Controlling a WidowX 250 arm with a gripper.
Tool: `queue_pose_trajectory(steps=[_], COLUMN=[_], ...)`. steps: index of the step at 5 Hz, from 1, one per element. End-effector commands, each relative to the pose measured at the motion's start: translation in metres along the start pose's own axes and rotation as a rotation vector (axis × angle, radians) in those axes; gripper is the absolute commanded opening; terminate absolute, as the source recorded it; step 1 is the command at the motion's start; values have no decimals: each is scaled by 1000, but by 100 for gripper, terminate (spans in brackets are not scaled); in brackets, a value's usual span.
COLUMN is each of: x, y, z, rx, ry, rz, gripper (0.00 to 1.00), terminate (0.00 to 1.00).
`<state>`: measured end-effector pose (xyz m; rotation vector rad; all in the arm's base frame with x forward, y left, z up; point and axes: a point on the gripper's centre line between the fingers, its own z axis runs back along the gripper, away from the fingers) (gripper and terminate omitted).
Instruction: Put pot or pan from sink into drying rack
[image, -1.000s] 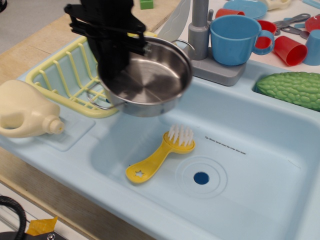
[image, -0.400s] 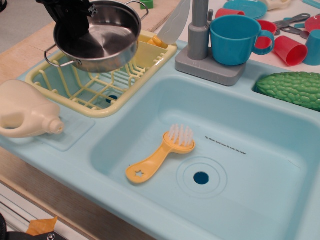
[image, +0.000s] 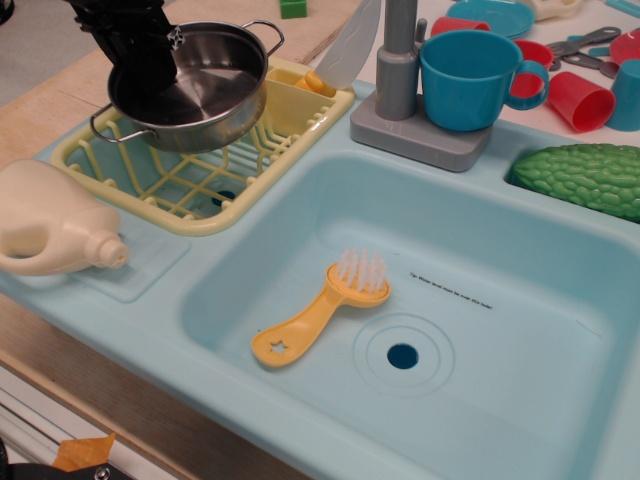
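The fingers of our gripper (image: 140, 62) are closed on the far-left rim of the pot (image: 195, 85); we see the black body reaching over the wall, though the fingertips themselves are hidden against the dark metal. The pot hangs tilted over the far-left part of the bench, above the drying rack (image: 150, 175), and we cannot tell whether its base touches the ribs yet.

From the largest thing down: the sink (image: 500, 300) fills the middle and right of the bench, and holds only a yellow brush (image: 320, 310) beside the drain. The rack sits at the sink's far-left corner. A cream jug (image: 50, 225) lies at the left edge, and a blue cup (image: 465, 75) stands to the right of the tap near the far edge.

We judge the pot to be light, stiff and slick: thin polished steel that will not flex but could slide or swing in a rim pinch. The wall is the firmest hold; the thin wire handles look likely to twist.
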<state>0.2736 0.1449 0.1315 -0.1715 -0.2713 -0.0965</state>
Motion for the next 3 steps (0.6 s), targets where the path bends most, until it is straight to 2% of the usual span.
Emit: queue_pose_trajectory(steps=[1,2,3], x=[0,0,0], y=[4,4,4], z=[4,4,4], rx=[-9,-9,-9], ry=[-22,-22,-22], rz=[6,6,6], gripper=[100,100,100], terminate=[0,0,100])
